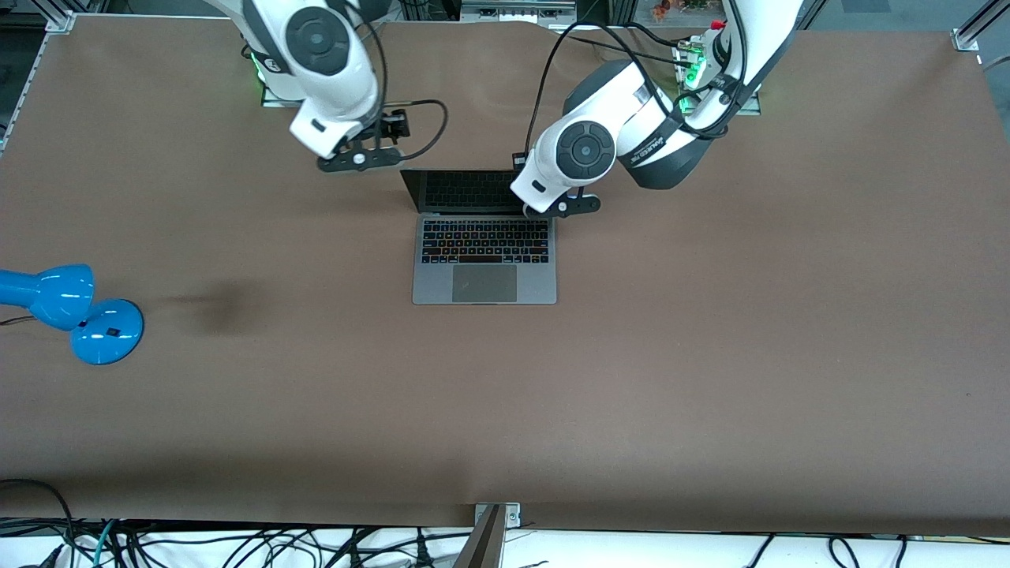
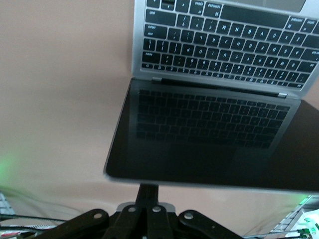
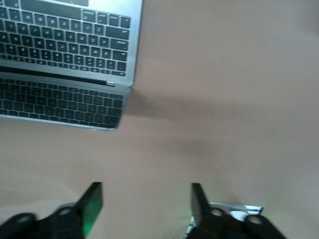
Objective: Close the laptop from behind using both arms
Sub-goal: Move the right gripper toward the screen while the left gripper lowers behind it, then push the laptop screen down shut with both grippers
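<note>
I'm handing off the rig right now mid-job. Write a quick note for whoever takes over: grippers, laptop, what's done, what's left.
Left gripper: shut, over the screen's top edge at the left arm's end of the laptop.
Right gripper: open, holding nothing, over bare table beside the screen at the right arm's end.
Laptop: mid-table, lid open, screen dark and upright, keyboard toward the front camera.
Done: the left gripper is in place; nothing closed yet.
Left: bring the right gripper to the lid's edge, then push the lid down with both.
</note>
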Tool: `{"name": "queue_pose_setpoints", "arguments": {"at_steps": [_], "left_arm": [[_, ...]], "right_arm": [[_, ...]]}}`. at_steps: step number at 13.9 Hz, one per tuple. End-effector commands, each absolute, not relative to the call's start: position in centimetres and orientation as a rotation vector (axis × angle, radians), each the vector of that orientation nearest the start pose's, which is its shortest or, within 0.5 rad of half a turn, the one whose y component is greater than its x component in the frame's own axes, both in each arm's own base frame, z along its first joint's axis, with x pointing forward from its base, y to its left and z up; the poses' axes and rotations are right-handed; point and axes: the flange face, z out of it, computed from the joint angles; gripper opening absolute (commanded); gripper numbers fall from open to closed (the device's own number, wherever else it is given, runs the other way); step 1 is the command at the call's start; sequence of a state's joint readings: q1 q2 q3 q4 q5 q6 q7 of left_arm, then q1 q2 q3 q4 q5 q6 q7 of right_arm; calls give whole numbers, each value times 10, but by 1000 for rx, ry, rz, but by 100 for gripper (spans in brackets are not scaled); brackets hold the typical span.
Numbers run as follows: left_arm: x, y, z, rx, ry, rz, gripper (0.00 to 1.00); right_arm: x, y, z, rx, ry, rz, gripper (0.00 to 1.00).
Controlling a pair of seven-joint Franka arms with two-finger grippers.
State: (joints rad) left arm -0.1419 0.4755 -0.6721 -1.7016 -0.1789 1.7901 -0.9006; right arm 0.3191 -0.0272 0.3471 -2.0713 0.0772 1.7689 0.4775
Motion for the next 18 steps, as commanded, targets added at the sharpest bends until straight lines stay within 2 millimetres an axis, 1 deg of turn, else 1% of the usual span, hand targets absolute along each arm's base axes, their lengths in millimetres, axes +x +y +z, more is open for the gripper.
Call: {"name": "queue_pose_setpoints", "arguments": {"at_steps": [1, 2, 4, 5, 7, 10, 13, 17, 18], "left_arm": [[453, -440, 347, -3111, -274, 823, 0], [455, -440, 345, -3113, -265, 789, 0], [457, -439, 345, -3114, -267, 778, 0], [457, -439, 344, -3115, -265, 778, 0], [458, -439, 344, -3115, -264, 777, 0], [457, -439, 344, -3115, -265, 778, 0], [458, -439, 344, -3116, -267, 775, 0], [457, -439, 344, -3115, -268, 778, 0], [458, -439, 344, -3114, -267, 777, 0]], "right_arm": [[388, 332, 415, -3162, -220, 429, 0], [387, 337, 413, -3148, -210, 433, 0], [388, 342, 401, -3141, -205, 478, 0], [380, 353, 395, -3140, -245, 494, 0], [380, 364, 390, -3130, -261, 455, 0], [396, 374, 377, -3123, -283, 407, 0], [407, 377, 374, -3131, -301, 377, 0], [422, 383, 361, -3119, -316, 290, 0], [427, 384, 363, -3116, -315, 270, 0]]}}
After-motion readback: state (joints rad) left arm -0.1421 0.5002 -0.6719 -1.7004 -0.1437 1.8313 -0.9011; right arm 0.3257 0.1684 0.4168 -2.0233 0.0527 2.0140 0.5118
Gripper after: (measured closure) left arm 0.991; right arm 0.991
